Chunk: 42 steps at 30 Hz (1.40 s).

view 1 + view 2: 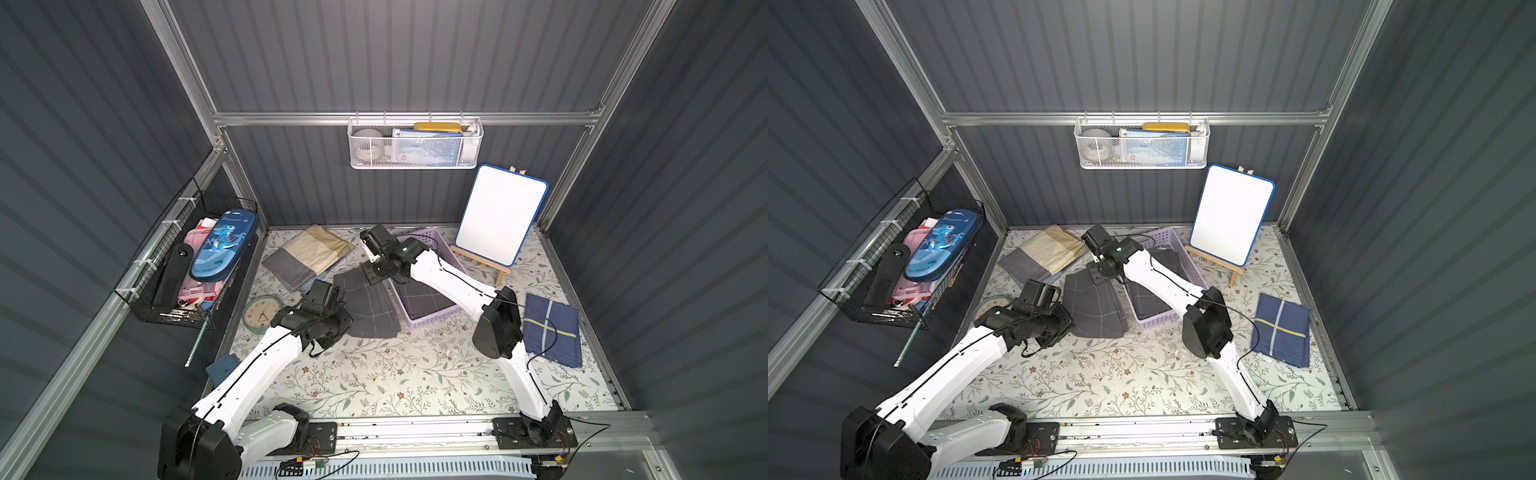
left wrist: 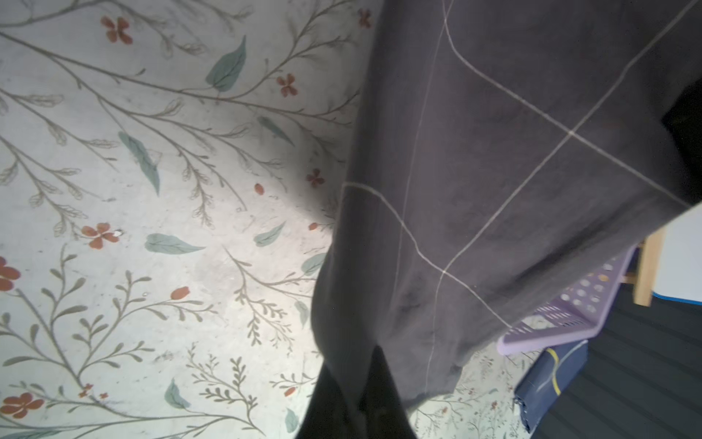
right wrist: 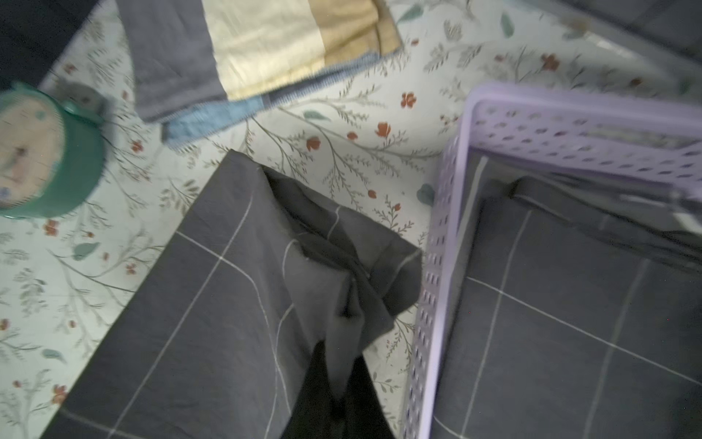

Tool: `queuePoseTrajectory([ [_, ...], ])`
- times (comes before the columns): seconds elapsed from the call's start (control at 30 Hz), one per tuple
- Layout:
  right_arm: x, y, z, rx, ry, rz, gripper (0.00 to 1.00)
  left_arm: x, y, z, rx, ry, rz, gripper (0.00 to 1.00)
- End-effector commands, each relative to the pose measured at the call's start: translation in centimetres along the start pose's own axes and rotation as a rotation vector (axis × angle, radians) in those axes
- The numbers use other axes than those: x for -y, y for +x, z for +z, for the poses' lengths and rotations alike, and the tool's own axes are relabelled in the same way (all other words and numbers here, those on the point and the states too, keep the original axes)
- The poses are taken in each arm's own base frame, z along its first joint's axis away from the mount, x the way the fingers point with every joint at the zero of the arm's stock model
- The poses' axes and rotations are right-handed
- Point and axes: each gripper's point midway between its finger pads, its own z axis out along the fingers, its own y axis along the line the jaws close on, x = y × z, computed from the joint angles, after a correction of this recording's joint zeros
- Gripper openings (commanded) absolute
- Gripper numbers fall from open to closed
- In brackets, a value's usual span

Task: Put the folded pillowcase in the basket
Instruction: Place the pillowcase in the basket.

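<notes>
Left arm [image 1: 253,370] is sitting nearest in both top views, reaching from 7 o'clock toward centre, elbow low, wrist pitched down. Left end effector [image 1: 337,302] is pinching the 9 o'clock edge of the pillowcase [image 1: 370,309]. Right arm [image 1: 453,282] is coming from 5 o'clock and crossing over the basket [image 1: 432,323]. Right end effector [image 1: 371,275] is clamping the pillowcase's 12 o'clock corner. Pillowcase is held up in the air just beside the basket, at the basket's 9 o'clock, not in yet. A matching grey cloth [image 1: 428,301] is already covering the basket floor.

Left wrist: pillowcase [image 2: 494,171] is running into the narrow jaws, this edge looking raised. Basket [image 2: 562,323] is showing past it.

Right wrist: pillowcase [image 3: 212,304] corner is bunching between closed fingers, beside the basket [image 3: 437,266] wall.

My read: grasp is done, lift and carry is under way. This move is calling for a synchronised raise clearing the rim, then a shift toward 3 o'clock without letting the fold open.
</notes>
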Motion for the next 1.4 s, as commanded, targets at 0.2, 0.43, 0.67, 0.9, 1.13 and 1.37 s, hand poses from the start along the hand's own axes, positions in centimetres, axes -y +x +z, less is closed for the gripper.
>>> queuePoseTrajectory([
  [0.2, 8.0, -2.9, -4.8, 0.067, 0.131, 0.102, 0.00, 12.4, 1.2, 0.4, -0.026, 0.198, 0.174, 0.07],
  [0.43, 17.3, -2.1, -2.6, 0.021, 0.189, 0.245, 0.00, 21.1, 3.9, 7.0, -0.058, 0.233, 0.305, 0.07],
  [0.67, 22.9, -1.1, 0.6, 0.000, 0.184, 0.351, 0.00, 21.8, 4.8, 12.4, -0.097, 0.217, 0.322, 0.07],
  [0.9, 24.6, -1.2, 2.8, 0.017, 0.172, 0.394, 0.00, 21.2, 4.8, 14.6, -0.096, 0.176, 0.324, 0.06],
  [1.13, 25.0, -0.2, 4.7, -0.015, 0.185, 0.405, 0.00, 19.2, 6.2, 15.5, -0.152, 0.164, 0.327, 0.20],
  [1.37, 25.3, 0.9, 5.1, -0.048, 0.209, 0.412, 0.37, 18.2, 6.8, 15.0, -0.166, 0.170, 0.321, 0.99],
])
